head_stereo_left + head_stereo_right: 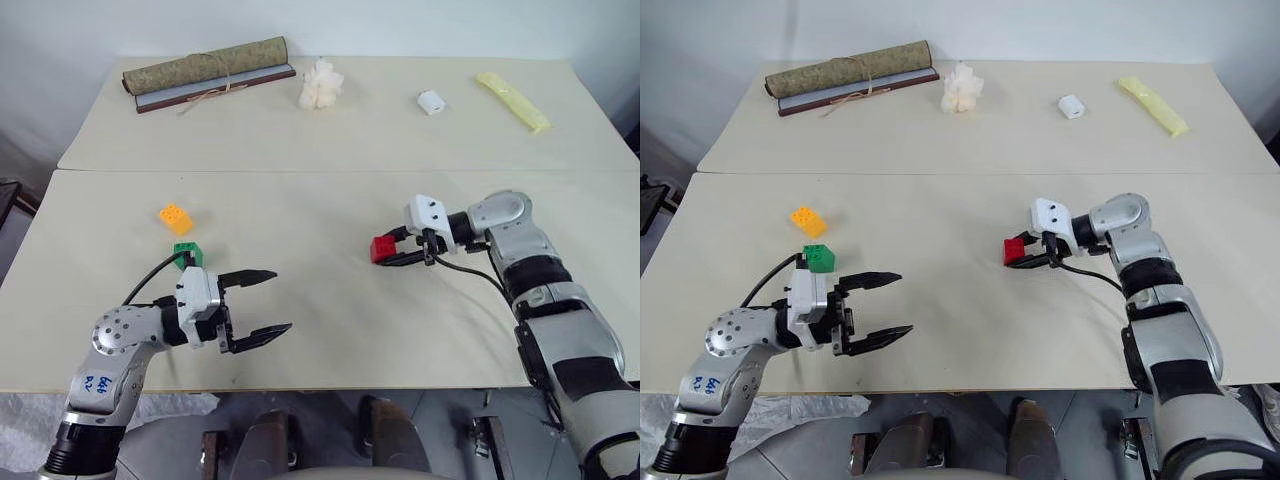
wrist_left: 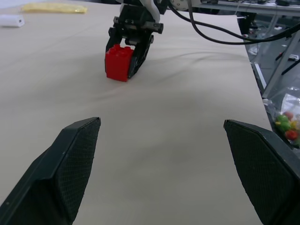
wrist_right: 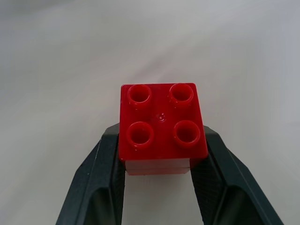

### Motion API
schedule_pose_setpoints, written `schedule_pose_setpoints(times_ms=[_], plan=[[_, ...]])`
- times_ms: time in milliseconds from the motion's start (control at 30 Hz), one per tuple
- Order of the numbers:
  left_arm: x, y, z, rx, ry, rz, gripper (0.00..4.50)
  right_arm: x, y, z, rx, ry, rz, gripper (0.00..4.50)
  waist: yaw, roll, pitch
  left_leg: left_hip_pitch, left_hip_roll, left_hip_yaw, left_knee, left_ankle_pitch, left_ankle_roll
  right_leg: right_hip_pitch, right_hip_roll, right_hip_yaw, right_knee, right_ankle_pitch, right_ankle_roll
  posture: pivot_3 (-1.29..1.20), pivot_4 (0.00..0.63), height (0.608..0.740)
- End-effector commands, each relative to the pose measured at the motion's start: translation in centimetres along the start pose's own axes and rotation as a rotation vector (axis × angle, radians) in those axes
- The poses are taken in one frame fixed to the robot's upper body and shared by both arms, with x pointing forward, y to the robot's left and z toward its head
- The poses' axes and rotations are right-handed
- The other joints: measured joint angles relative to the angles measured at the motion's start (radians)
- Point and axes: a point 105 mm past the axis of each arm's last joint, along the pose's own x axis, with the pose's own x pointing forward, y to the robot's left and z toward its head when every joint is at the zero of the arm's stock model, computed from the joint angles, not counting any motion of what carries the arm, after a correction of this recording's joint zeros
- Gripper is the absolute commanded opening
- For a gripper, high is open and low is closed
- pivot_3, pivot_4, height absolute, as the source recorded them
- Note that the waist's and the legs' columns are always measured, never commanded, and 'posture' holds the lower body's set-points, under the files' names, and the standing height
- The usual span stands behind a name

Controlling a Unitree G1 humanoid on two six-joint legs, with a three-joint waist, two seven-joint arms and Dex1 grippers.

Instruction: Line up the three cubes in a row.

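Nearest you, your left gripper (image 1: 262,304) is hovering over the front of the tabletop (image 1: 320,330) with its two black fingers spread wide and nothing between them. Just behind its wrist, the green cube (image 1: 186,254) is sitting on the surface, and the orange-yellow cube (image 1: 176,218) is lying a little farther back, close by it. Well apart from them, on your right, your right gripper (image 1: 385,252) is clamping the red cube (image 3: 162,123) between its fingers, studs facing the wrist camera. Along the far edge, a tied rolled mat (image 1: 205,67), a fluffy white clump (image 1: 321,84), a small white block (image 1: 431,102) and a yellow packet (image 1: 512,100) are lying in a line.
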Motion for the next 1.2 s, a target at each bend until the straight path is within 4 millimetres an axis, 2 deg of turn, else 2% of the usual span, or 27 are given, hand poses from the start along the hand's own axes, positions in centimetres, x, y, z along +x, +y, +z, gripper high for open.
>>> schedule_pose_setpoints(times_ms=[33,300,467,567,600,633,700,767,833,967,1000,1067,1100,1200], plan=[[-0.2,-0.1,0.9,0.040,-0.018,0.015,4.50,0.1,-0.6,0.4,-0.020,0.030,0.001,1.51,0.003,0.000,0.000,0.000,0.000,-0.001,0.000,0.000,0.000,0.000,0.000,0.000,0.000,0.000,0.000,0.00,0.150,0.740],[-0.8,-0.3,0.9,0.033,-0.007,0.057,4.50,0.3,-1.0,0.1,0.045,0.033,-0.023,1.51,0.004,0.000,0.000,0.000,0.000,-0.002,0.000,0.000,0.000,0.000,0.000,0.000,0.000,0.000,0.000,0.00,0.150,0.740],[-1.2,-0.2,0.8,0.019,-0.002,0.076,4.50,-0.3,-0.7,0.5,0.044,-0.040,-0.022,3.22,0.005,0.000,0.000,0.000,0.000,-0.001,0.000,0.000,0.000,0.000,0.000,0.000,0.001,0.000,0.000,0.00,0.150,0.740],[-2.1,0.3,0.8,0.018,0.011,0.136,4.50,-2.5,-1.8,2.3,0.024,-0.181,-0.113,4.27,0.005,0.000,0.000,0.000,0.000,-0.001,0.000,0.000,0.000,0.000,0.000,0.000,0.001,0.000,0.000,0.00,0.150,0.740],[-2.6,0.6,0.8,0.025,0.011,0.172,4.50,-3.3,-1.8,2.5,0.009,-0.193,-0.113,4.45,0.005,0.000,0.000,0.000,0.000,-0.001,0.000,0.000,0.000,0.000,0.000,0.000,0.001,0.000,0.000,0.00,0.150,0.740],[-3.1,0.8,0.9,0.025,0.008,0.210,4.50,-4.1,-1.7,2.9,-0.016,-0.218,-0.117,4.45,0.006,0.000,0.000,0.000,0.000,-0.002,0.000,0.000,0.000,0.000,0.000,0.000,0.000,0.000,0.000,0.00,0.150,0.740],[-5.8,1.3,0.6,0.010,0.019,0.374,4.50,-5.9,-0.9,3.2,-0.039,-0.283,-0.141,4.45,0.006,0.000,0.000,0.000,0.000,-0.002,0.000,0.000,0.000,0.000,0.000,0.000,0.000,0.000,0.000,0.00,0.150,0.740],[-8.2,1.3,0.3,0.000,0.021,0.518,4.50,-6.8,0.5,3.6,-0.025,-0.375,-0.129,4.45,0.009,0.000,0.000,-0.001,0.006,-0.003,0.000,0.000,0.000,0.001,0.000,0.000,-0.002,0.000,0.000,0.00,0.150,0.740],[-9.6,1.0,0.1,-0.009,0.027,0.595,4.50,-7.1,1.7,4.1,-0.020,-0.454,-0.117,4.45,0.010,0.000,0.000,-0.001,0.006,-0.003,-0.001,0.000,0.000,0.001,0.000,-0.002,-0.003,0.000,0.000,0.00,0.150,0.740],[-15.6,-0.9,-1.5,-0.068,0.059,0.937,4.50,-7.2,5.4,3.4,0.046,-0.574,-0.104,4.45,0.011,-0.001,0.000,0.000,0.007,0.001,0.000,-0.001,-0.001,0.001,0.001,-0.001,-0.003,0.000,0.000,0.00,0.150,0.740],[-17.1,-1.5,-2.0,-0.083,0.081,1.000,4.50,-7.0,6.4,2.7,0.078,-0.560,-0.077,4.45,0.013,-0.001,0.000,0.000,0.007,0.001,-0.001,-0.001,0.000,0.001,0.000,-0.001,-0.003,0.000,0.000,0.00,0.150,0.740],[-19.6,-2.5,-3.0,-0.130,0.092,1.098,4.50,-6.7,7.3,1.6,0.105,-0.564,-0.104,4.45,0.015,-0.001,0.000,0.000,0.007,0.003,0.000,-0.002,0.000,0.001,0.000,0.000,-0.003,0.000,0.000,0.00,0.150,0.740],[-20.2,-2.8,-3.3,-0.144,0.093,1.120,4.50,-6.6,7.5,1.2,0.135,-0.561,-0.109,4.45,0.016,-0.001,0.000,0.000,0.006,0.005,0.000,-0.002,0.000,0.001,0.000,0.000,-0.003,0.000,-0.001,0.00,0.150,0.740],[-20.1,-3.8,-3.5,-0.196,0.091,1.077,4.50,-6.9,8.0,-0.5,0.135,-0.540,-0.172,4.45,0.027,-0.002,-0.001,0.000,0.007,0.005,0.002,-0.002,0.001,0.001,0.000,0.001,-0.003,0.003,-0.002,0.00,0.150,0.740]])
